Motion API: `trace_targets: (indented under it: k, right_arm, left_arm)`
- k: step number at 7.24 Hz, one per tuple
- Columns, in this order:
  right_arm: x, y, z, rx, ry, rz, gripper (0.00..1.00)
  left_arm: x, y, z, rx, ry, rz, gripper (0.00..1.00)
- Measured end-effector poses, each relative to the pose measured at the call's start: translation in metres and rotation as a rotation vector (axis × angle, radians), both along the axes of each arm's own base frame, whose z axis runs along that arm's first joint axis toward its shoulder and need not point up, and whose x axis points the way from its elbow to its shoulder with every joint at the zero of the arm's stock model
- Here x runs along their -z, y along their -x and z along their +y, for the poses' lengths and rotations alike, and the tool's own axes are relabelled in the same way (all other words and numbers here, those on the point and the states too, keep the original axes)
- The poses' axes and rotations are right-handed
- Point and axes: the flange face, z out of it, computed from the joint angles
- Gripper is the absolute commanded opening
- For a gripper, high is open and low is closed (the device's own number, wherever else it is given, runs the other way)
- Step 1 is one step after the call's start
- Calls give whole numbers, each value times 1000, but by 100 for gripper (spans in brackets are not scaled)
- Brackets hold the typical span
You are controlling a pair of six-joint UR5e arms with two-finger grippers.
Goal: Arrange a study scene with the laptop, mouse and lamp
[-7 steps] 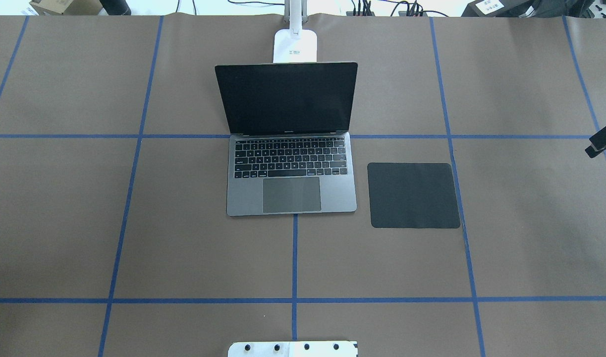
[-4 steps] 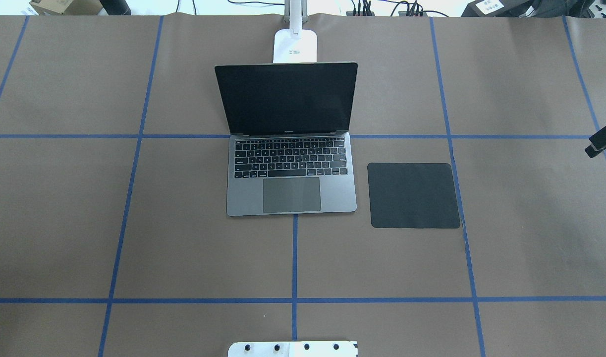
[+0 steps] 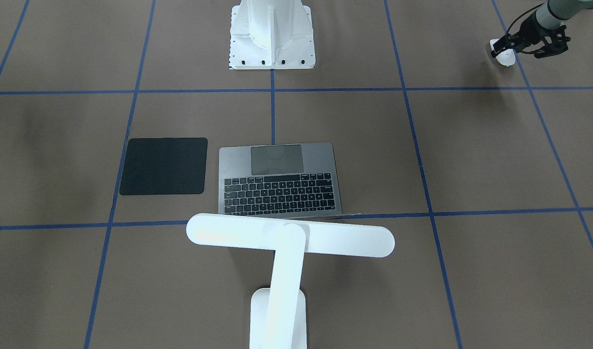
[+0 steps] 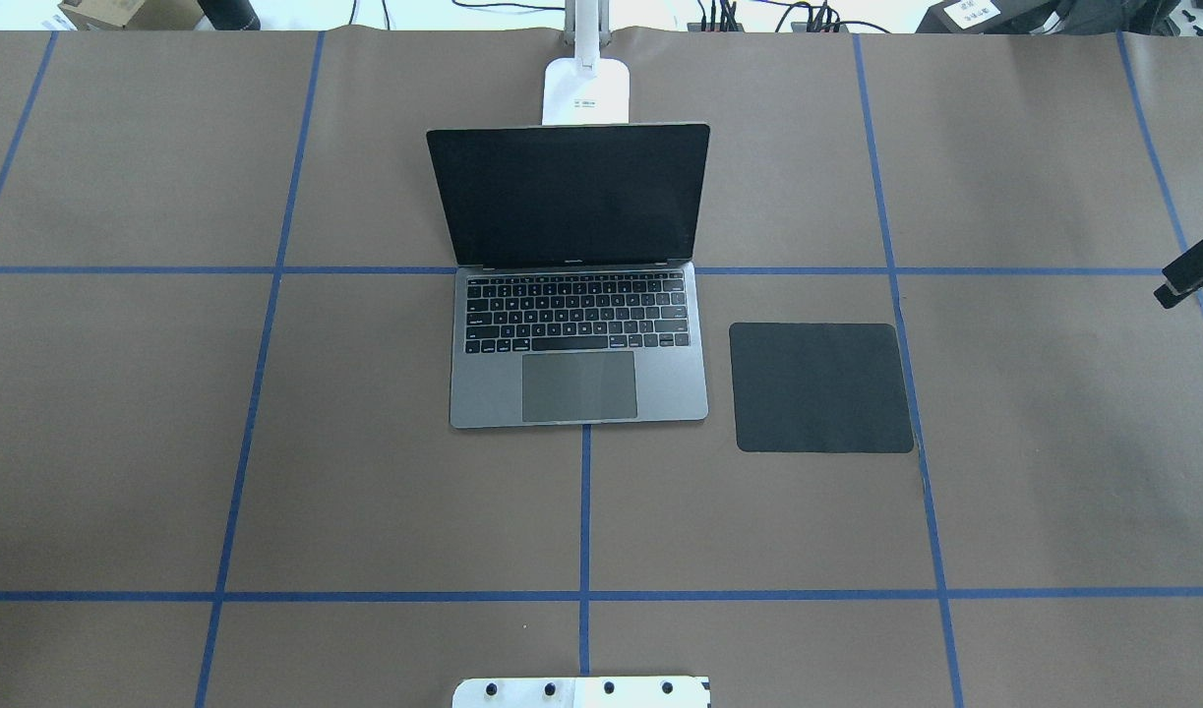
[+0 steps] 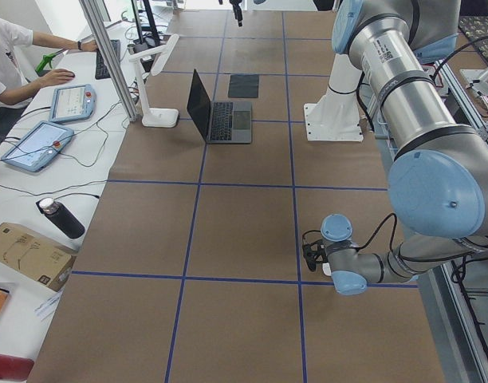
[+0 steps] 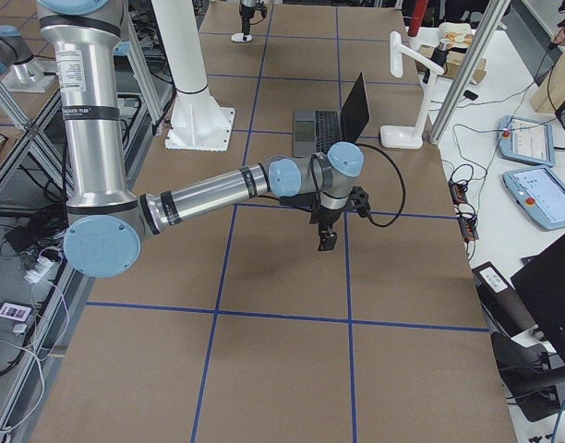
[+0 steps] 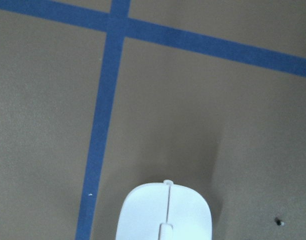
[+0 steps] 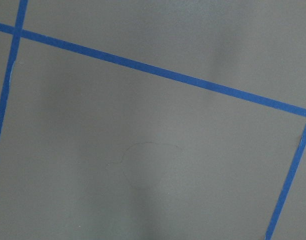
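The laptop (image 4: 578, 344) stands open in the middle of the table, its dark screen facing the robot. Behind it rises the lamp (image 3: 290, 235), whose bar head hangs over its own base. The mouse (image 3: 505, 58) is far off on the robot's left, close to the robot's side of the table. My left gripper (image 3: 504, 48) reaches low over the mouse, which fills the bottom of the left wrist view (image 7: 165, 215). That gripper is not yet shut on the mouse. My right gripper (image 6: 327, 242) hangs pointing down over bare table at the right edge (image 4: 1189, 277), with nothing in it; it is open.
A plain black square mat (image 4: 821, 387) lies flat just right of the laptop. The white bolted pedestal (image 3: 272, 34) stands at the robot's edge. Beyond the far edge are a side desk with tablets (image 5: 68, 102), a bottle (image 5: 61, 217) and a seated person (image 5: 13, 56).
In the overhead view my right gripper has drifted slightly away from the robot at the right edge. The laptop, lamp and mat have not moved.
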Motion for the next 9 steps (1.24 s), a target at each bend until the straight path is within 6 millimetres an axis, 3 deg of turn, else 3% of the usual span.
trace_targets:
  k: [5,9]
  right_arm:
    - [-7,3,-2,5,12,4,98]
    - [-1,4,-4,4,7,-3,98]
  left_arm:
    - [-1,-11,6,-16,31,-7,67]
    - [0,-11,6,-17,31,-5,65]
